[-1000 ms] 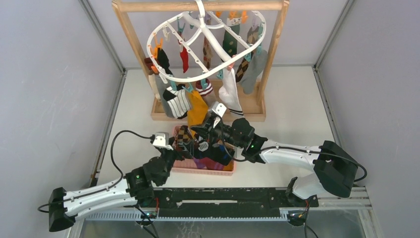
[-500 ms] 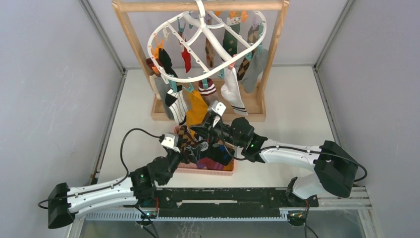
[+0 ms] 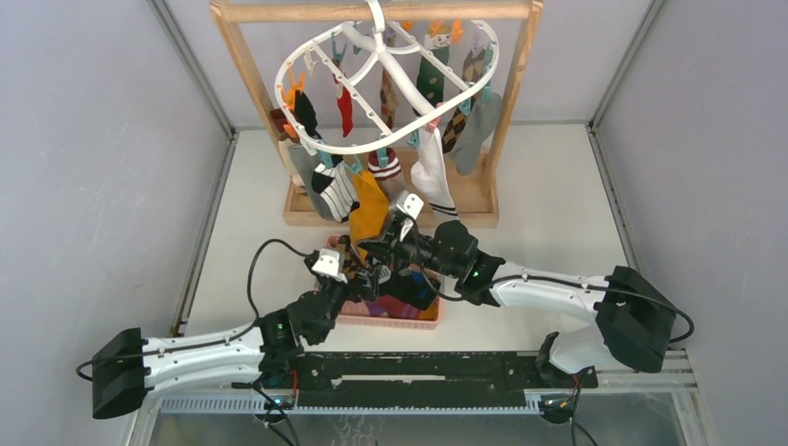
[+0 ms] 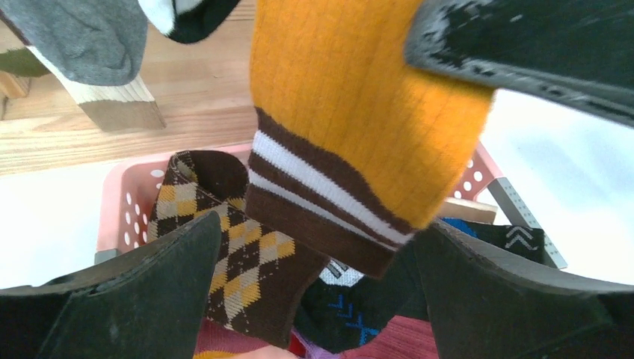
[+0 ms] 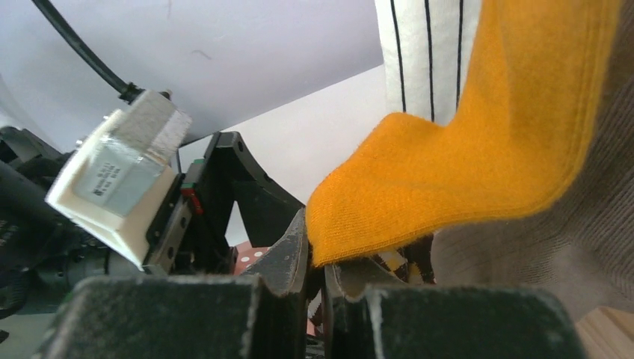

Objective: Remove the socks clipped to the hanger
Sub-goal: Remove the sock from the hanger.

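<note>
The white ring hanger (image 3: 386, 88) hangs on the wooden stand, with several socks clipped round it. A mustard sock (image 3: 370, 209) with a brown and white striped cuff (image 4: 329, 202) hangs lowest, over the pink basket. My right gripper (image 3: 374, 249) is shut, pinching the mustard sock's edge (image 5: 448, 164) at its fingertips (image 5: 320, 254). My left gripper (image 3: 361, 277) is open. In the left wrist view the striped cuff hangs just above and between its two fingers (image 4: 142, 284). The right gripper's finger (image 4: 523, 52) presses the sock's upper right.
The wooden frame stand (image 3: 246, 65) sits at the back of the table. A pink perforated basket (image 3: 390, 319) lies under both grippers. It holds an argyle sock (image 4: 239, 254), a black sock with blue marks and red ones. Grey walls close both sides.
My left arm has moved to the right, bringing its open jaws under the mustard sock's cuff. The right gripper has stayed in place. The hanging socks swung slightly.
</note>
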